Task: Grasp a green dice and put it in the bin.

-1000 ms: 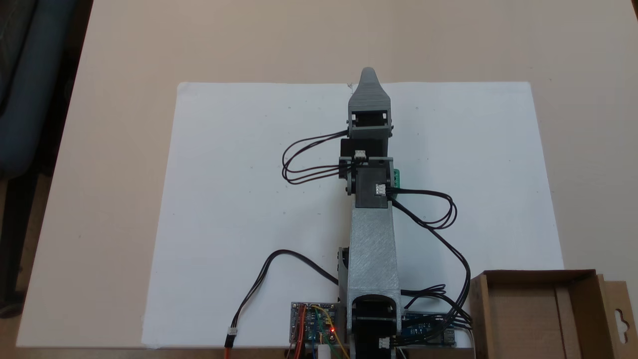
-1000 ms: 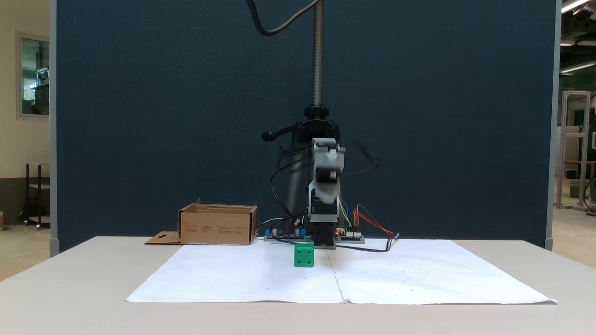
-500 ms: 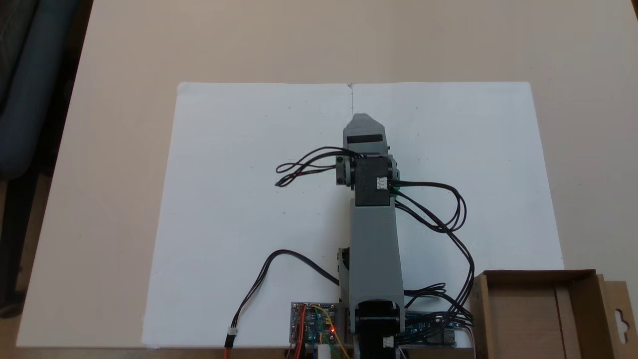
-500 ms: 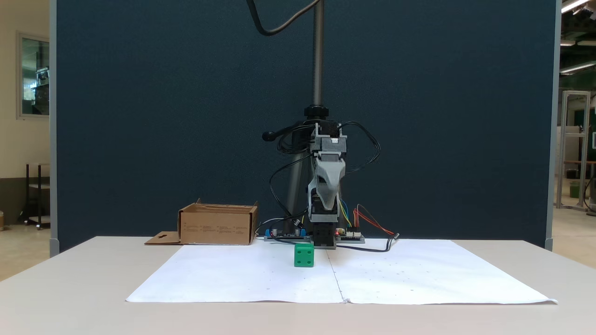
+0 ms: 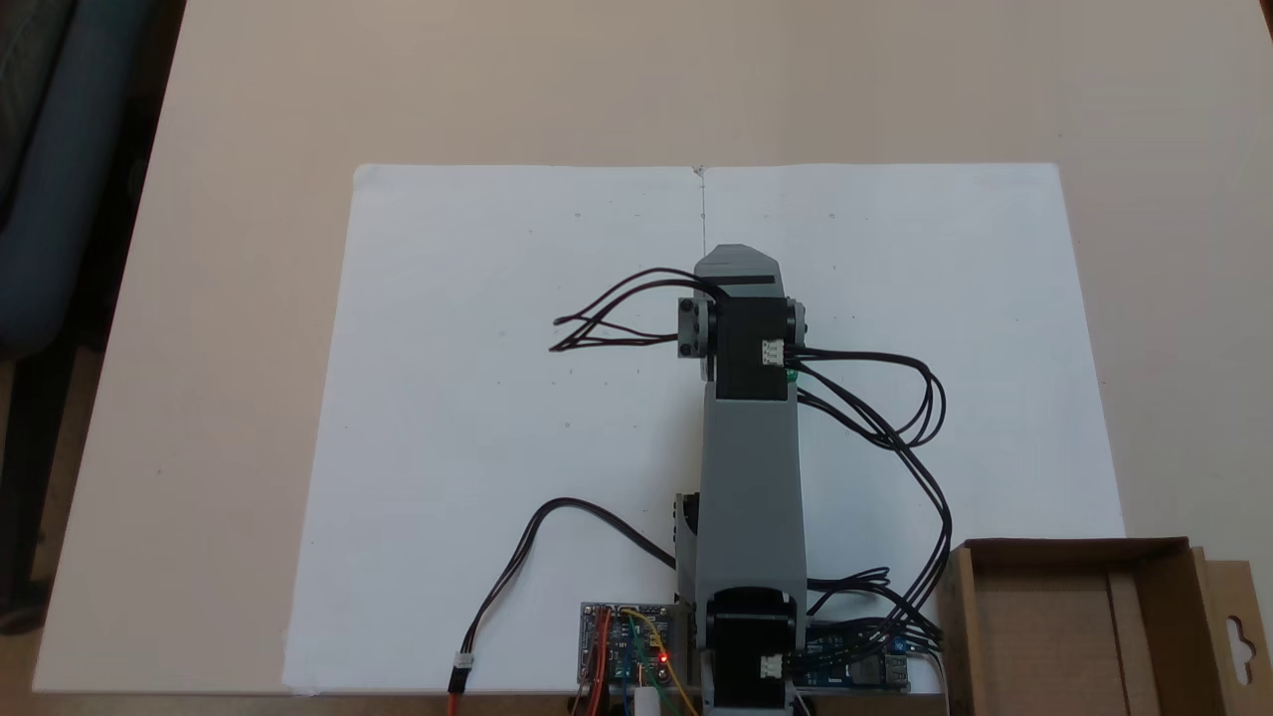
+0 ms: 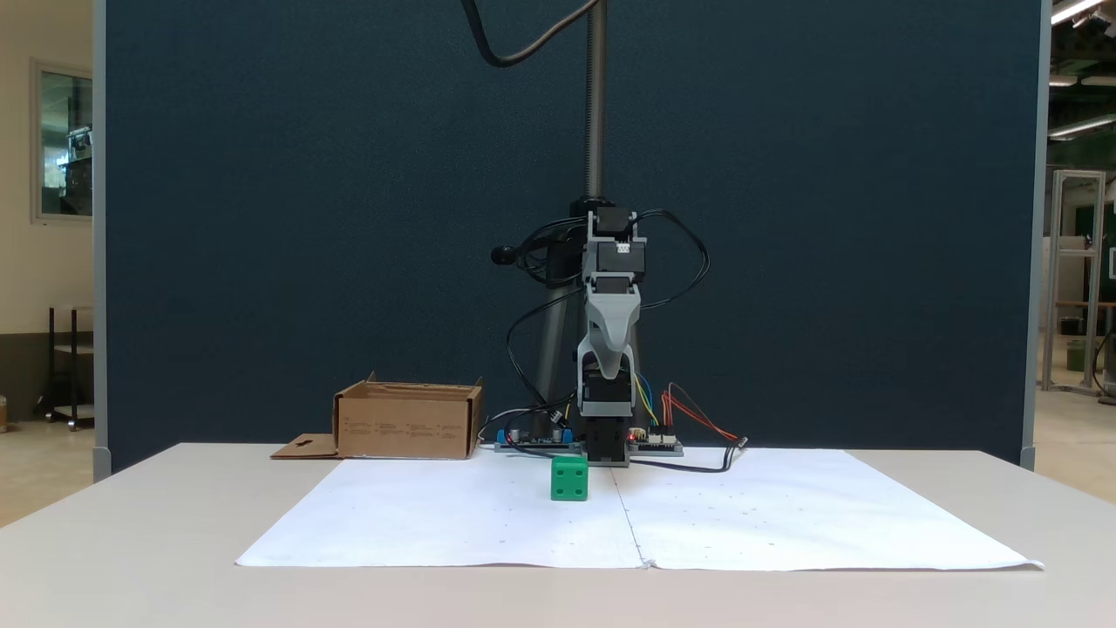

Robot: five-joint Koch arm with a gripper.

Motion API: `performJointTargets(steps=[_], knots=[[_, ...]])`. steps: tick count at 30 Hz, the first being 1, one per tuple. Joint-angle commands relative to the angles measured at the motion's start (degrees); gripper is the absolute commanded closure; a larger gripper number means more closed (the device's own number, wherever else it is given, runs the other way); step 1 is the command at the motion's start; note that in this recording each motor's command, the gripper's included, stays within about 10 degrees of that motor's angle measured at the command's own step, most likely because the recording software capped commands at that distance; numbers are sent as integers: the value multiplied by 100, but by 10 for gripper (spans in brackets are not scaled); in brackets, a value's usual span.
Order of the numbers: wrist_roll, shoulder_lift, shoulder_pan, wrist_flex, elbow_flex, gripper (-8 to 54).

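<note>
From the front, the gripper (image 6: 609, 371) points down with its grey jaws one behind the other, so only a single tapered tip shows; I cannot tell whether it is open or closed, and nothing is visibly held. It hangs in the air well above the paper. From above, the gripper (image 5: 736, 257) shows as a grey wedge at the far end of the arm (image 5: 748, 477), with loops of black cable spilling out on both sides of the wrist.

The green dice (image 6: 569, 478) sits on the white paper (image 6: 436, 523), below the gripper and slightly to its left in the front view, not touched by it. From above, only a sliver of the green dice (image 5: 792, 376) peeks out at the right edge of the arm.

The bin (image 6: 408, 421) stands near the arm's base, left of it from the front; from above, the bin (image 5: 1069, 547) is at the lower right, its flap with the hang-hole on the outer side. The table (image 5: 249, 249) is beige.
</note>
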Motion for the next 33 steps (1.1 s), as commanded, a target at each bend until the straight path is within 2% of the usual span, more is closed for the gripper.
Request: performJointTargets(steps=[1,14,33], knots=[[-510,-79,123,-220,-264,14],[-1037,-853,1072,-44,-589,16],[-1433,-1002,1978,633,-598,5]])
